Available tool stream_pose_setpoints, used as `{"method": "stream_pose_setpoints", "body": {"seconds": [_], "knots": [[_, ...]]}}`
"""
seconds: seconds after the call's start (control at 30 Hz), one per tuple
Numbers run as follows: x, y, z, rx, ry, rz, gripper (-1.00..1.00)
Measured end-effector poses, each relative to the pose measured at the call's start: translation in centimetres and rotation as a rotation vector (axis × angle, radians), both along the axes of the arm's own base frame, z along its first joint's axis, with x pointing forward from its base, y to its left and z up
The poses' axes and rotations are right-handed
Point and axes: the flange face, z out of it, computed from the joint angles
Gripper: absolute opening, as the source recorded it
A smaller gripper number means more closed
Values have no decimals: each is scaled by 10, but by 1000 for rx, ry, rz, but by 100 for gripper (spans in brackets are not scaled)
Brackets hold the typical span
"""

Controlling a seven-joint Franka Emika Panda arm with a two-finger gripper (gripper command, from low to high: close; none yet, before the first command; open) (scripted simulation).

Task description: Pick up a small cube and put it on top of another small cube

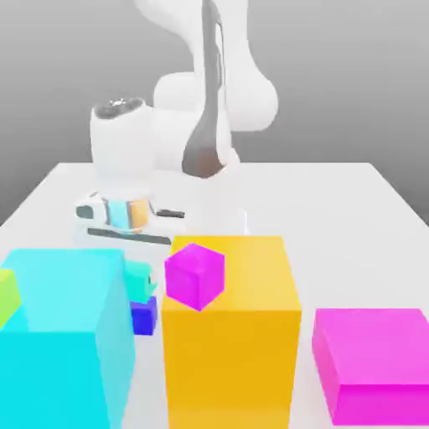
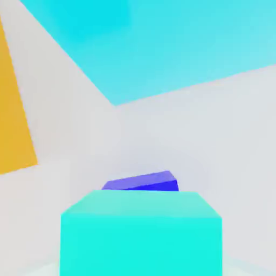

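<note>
White table (image 1: 352, 201) holds blocks. Big cyan block (image 1: 63, 335) at exterior view's left, big orange block (image 1: 230, 335) in middle, flat pink block (image 1: 377, 360) at right. Tiny dark blue cube (image 1: 144, 317) sits in gap between cyan and orange.

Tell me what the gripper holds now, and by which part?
The small turquoise cube, held above the small blue cube; which faces are clamped cannot be told.

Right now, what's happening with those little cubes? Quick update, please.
Fingers shut on the small turquoise cube. Small dark blue cube just beyond it, stack not yet made. Big cyan block and big orange block flank the spot closely.
</note>
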Motion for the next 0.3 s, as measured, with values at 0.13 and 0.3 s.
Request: {"method": "stream_pose_setpoints", "body": {"seconds": [0.13,0.3], "knots": [[-1,0,-6,-3,1,0,100],[0,0,-2,-1,0,0,100]]}}
